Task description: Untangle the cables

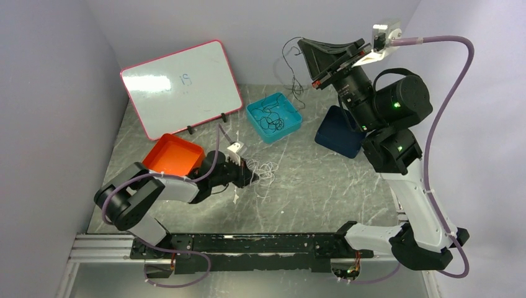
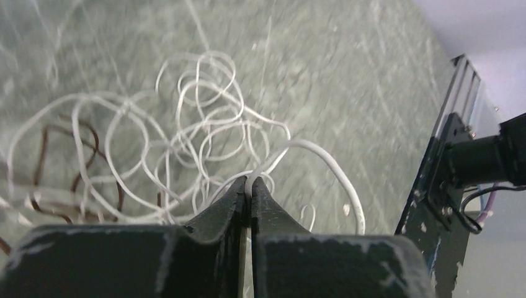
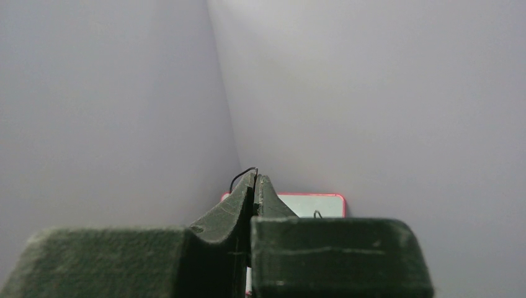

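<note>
Nearest me, over the grey marbled table (image 1: 322, 186), my left gripper (image 2: 250, 188) is pinched tight on one strand of the loose white cable tangle (image 2: 205, 124). The tangle lies on the table just ahead of the fingers, with a reddish-brown cable (image 2: 77, 155) looped through its left side. Further back, a square teal plastic tray (image 1: 291, 127) holds a knot of thin black cables (image 1: 268, 118), and farthest off, raised high, my right gripper (image 3: 256, 180) is closed on a single thin black cable (image 3: 239, 174) that hangs down toward that tray's far corner.
</note>
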Controlling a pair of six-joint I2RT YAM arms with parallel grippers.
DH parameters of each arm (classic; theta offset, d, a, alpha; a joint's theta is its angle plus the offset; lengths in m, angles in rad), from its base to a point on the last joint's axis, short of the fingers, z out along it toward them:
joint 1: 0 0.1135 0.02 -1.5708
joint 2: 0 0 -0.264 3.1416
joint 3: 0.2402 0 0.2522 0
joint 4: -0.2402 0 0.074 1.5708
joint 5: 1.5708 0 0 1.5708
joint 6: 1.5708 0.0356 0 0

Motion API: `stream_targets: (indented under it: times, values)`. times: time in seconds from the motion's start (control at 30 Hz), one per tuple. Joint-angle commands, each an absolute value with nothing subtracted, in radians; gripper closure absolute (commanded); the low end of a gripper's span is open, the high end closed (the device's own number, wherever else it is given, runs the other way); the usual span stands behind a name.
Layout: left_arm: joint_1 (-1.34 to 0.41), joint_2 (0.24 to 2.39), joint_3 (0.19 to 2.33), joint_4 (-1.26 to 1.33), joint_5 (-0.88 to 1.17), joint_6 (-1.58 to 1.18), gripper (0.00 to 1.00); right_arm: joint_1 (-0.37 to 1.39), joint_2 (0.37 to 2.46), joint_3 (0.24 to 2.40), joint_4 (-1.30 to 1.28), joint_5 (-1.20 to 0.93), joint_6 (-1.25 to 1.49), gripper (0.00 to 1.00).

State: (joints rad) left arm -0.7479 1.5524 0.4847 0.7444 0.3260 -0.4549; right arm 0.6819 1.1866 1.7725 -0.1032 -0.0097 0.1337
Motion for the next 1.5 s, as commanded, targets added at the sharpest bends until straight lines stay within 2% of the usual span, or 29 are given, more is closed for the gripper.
stream_targets:
  times: [0.0, 0.1, 0.17, 0.23, 0.37, 0.67, 0.77, 0.8, 1.03, 1.47]
  values:
    - [-0.752, 1.589, 0.445, 0.847, 0.342, -0.494, 0.93, 0.686, 1.163, 1.803, -0.062, 0.031, 0.095, 1.00]
    - [-0.753, 1.580, 0.446, 0.845, 0.350, -0.502, 0.93, 0.686, 1.169, 1.810, -0.085, 0.035, 0.090, 1.00]
    - [-0.754, 1.544, 0.455, 0.814, 0.340, -0.494, 0.87, 0.685, 1.169, 1.804, -0.102, 0.039, 0.089, 1.00]
    - [-0.753, 1.496, 0.469, 0.763, 0.322, -0.480, 0.71, 0.685, 1.165, 1.788, -0.121, 0.043, 0.088, 1.00]
    - [-0.754, 1.362, 0.506, 0.631, 0.282, -0.441, 0.51, 0.686, 1.151, 1.747, -0.168, 0.052, 0.086, 1.00]
    - [-0.753, 1.005, 0.575, 0.301, 0.201, -0.315, 0.30, 0.685, 1.108, 1.634, -0.232, 0.062, 0.096, 1.00]
    - [-0.754, 0.919, 0.593, 0.218, 0.177, -0.303, 0.06, 0.686, 1.106, 1.617, -0.253, 0.046, 0.091, 1.00]
    - [-0.755, 0.896, 0.600, 0.200, 0.168, -0.300, 0.02, 0.685, 1.105, 1.608, -0.254, 0.039, 0.091, 1.00]
    - [-0.754, 0.841, 0.692, 0.126, 0.115, -0.262, 0.00, 0.684, 1.086, 1.549, -0.246, -0.032, 0.109, 1.00]
    - [-0.753, 0.887, 0.817, 0.249, 0.158, -0.145, 0.00, 0.686, 1.114, 1.547, -0.262, -0.309, 0.114, 1.00]
